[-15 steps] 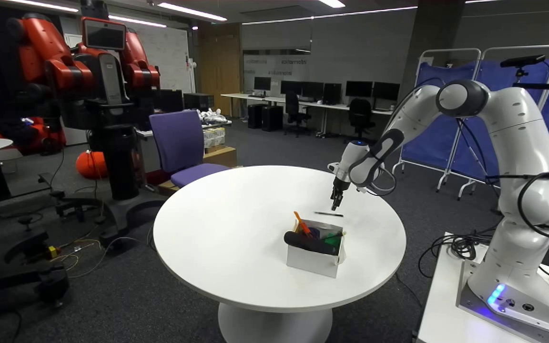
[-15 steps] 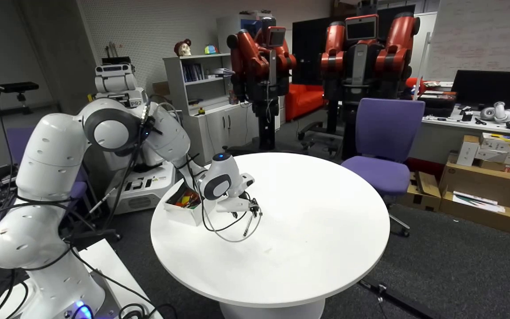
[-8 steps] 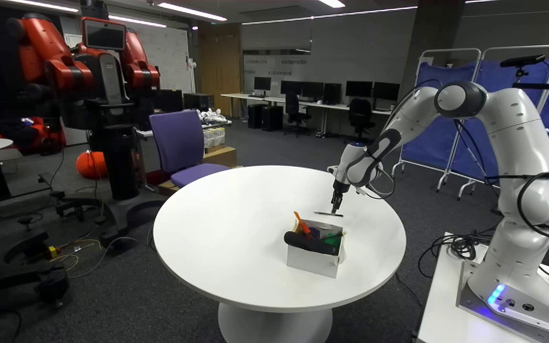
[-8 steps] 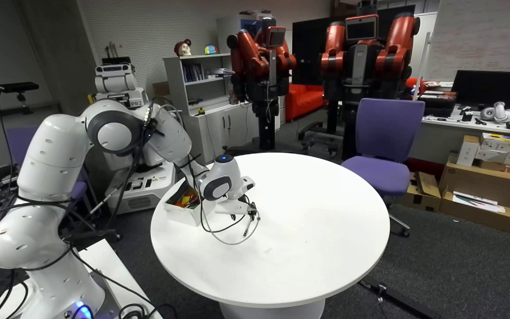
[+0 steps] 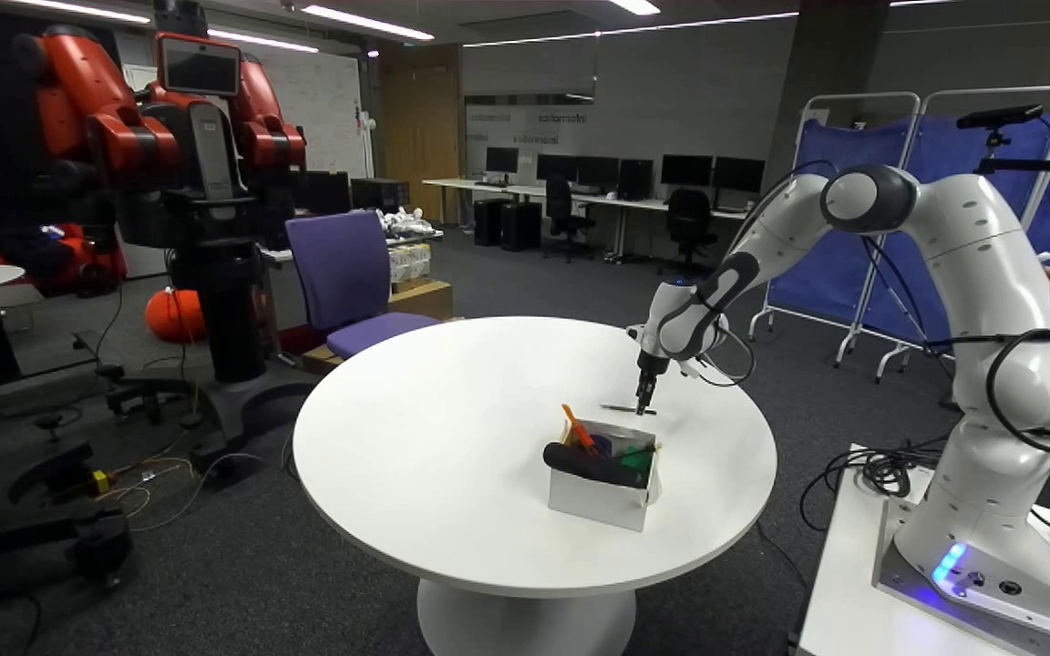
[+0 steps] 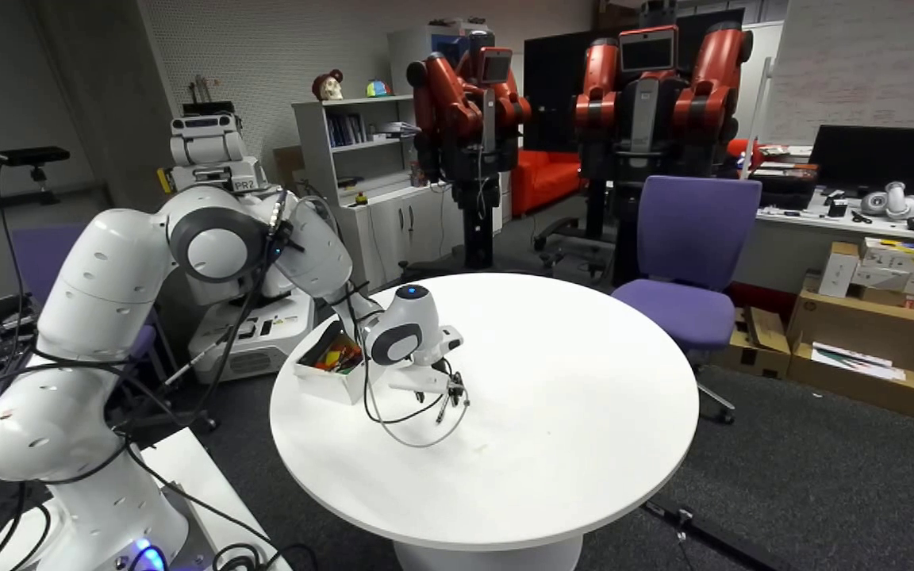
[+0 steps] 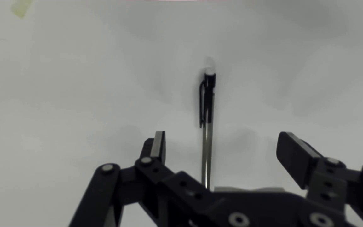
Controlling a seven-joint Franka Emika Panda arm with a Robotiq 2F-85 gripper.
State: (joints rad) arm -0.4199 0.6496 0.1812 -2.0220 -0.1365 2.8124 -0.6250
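Observation:
In the wrist view a slim pen point(image 7: 208, 145) with a black clip end and clear, shiny barrel lies between the two widely spaced finger pads point(image 7: 158, 143). My gripper point(image 7: 221, 143) is open, and the pen touches neither pad, lying closer to the left one. The pen's lower end is hidden behind the gripper body. In an exterior view the gripper point(image 5: 643, 408) points down at the pen point(image 5: 616, 407), low over the white table point(image 5: 434, 446). Beside it stands a white box point(image 5: 593, 498) holding an orange-handled tool point(image 5: 577, 428), a dark cylinder point(image 5: 594, 465) and a green item.
The white box point(image 6: 328, 386) stands close by the wrist in an exterior view. A loose cable point(image 6: 417, 444) hangs from the wrist near the tabletop. A small yellowish strip point(image 7: 21, 8) is on the table. A purple chair point(image 6: 683, 309) stands beyond the table edge.
The arm has come down, bringing the fingertips lower to the pen's level. Its elbow has dropped a little. The pen and box have stayed put, and the jaws remain wide.

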